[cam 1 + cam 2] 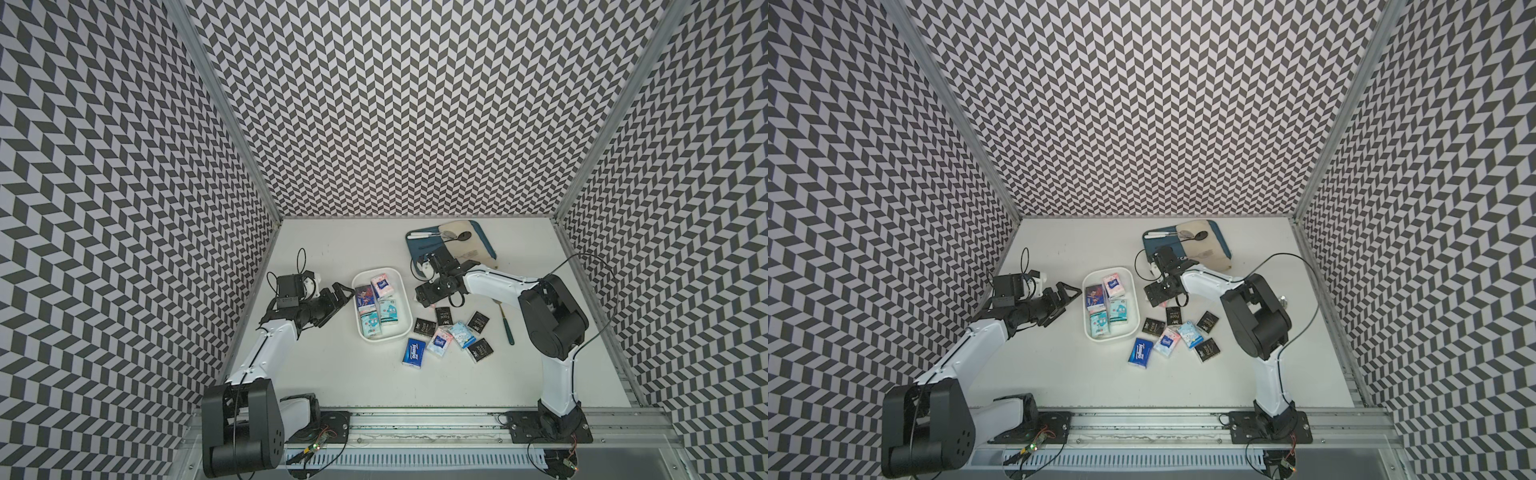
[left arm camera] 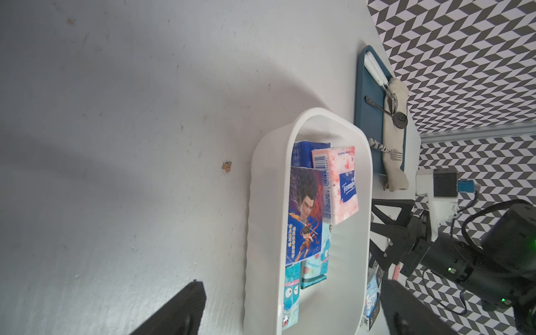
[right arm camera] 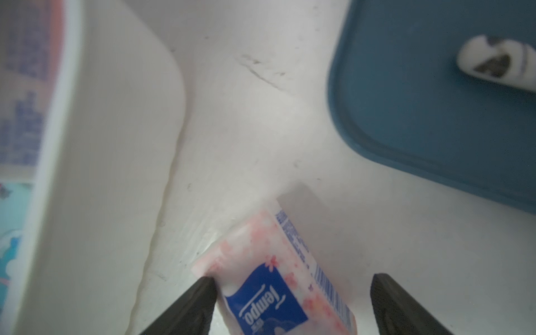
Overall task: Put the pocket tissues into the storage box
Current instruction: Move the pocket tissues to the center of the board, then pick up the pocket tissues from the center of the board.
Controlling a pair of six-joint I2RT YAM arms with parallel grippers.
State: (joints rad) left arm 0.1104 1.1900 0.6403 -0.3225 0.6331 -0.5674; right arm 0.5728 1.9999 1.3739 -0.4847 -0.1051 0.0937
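Nearly half done: several plastic-wrapped pocket tissues [image 1: 381, 286] inside shallow white plastic storage box [image 2: 266, 185], seven loose alongside. Right gripper [image 3: 293, 278] spread, unclamped, around another pink-white packet [image 3: 261, 249]; left gripper [image 1: 347, 296] agape, empty.

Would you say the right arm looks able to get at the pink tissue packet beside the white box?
Probably yes: the right gripper straddles the pink packet with jaws open, one finger at its edge. The white box and blue tray sit to either side, so nothing seems to block it.
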